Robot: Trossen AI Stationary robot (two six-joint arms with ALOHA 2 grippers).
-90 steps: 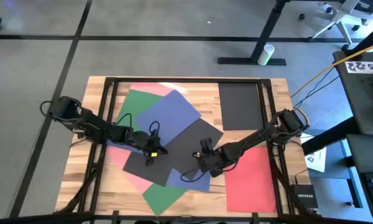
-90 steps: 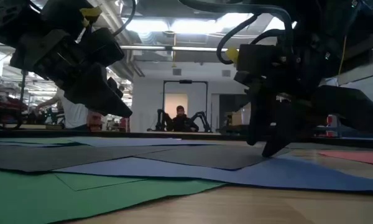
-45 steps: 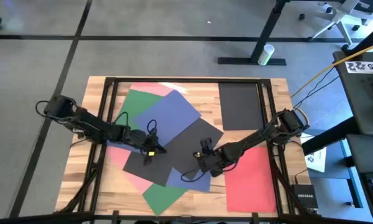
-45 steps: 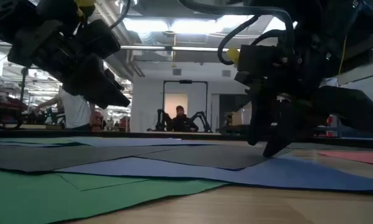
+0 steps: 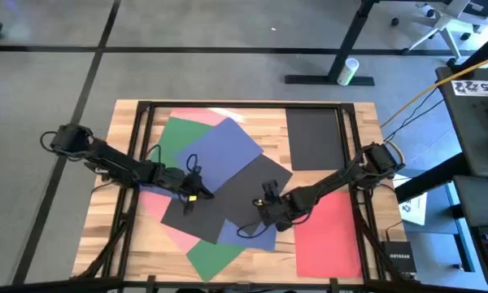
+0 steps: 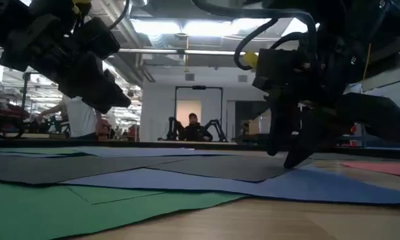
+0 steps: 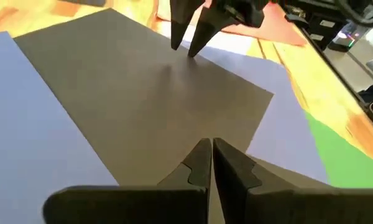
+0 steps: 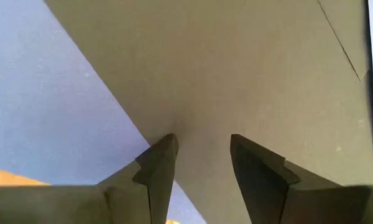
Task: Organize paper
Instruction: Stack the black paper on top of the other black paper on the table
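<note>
A black sheet of paper [image 5: 228,199] lies slantwise at the table's middle on top of blue [image 5: 224,150], green [image 5: 179,138] and pink [image 5: 199,115] sheets. My right gripper [image 5: 265,208] stands open at this black sheet's right edge, fingertips down on it [image 8: 202,146]. My left gripper [image 5: 187,203] hangs shut a little above the same sheet's left part [image 7: 210,152] and touches nothing; the low view shows it clear of the paper [image 6: 110,100]. My right gripper sets both open fingertips [image 8: 165,146] on the black sheet's top face near its right edge [image 8: 174,134], beside the blue sheet [image 8: 62,93] underneath. The fingers come down slanting from the table's right. The sheet lies flat on the pile.
A second black sheet [image 5: 313,138] lies at the far right, a red one [image 5: 329,236] at the near right, a green one [image 5: 215,256] at the near edge. Dark frame rails [image 5: 146,110] run along the table's sides. A person [image 6: 193,127] sits far behind the table.
My left gripper has drawn back toward the table's left edge and risen a little above the black sheet, staying shut. The sheets have kept their places.
</note>
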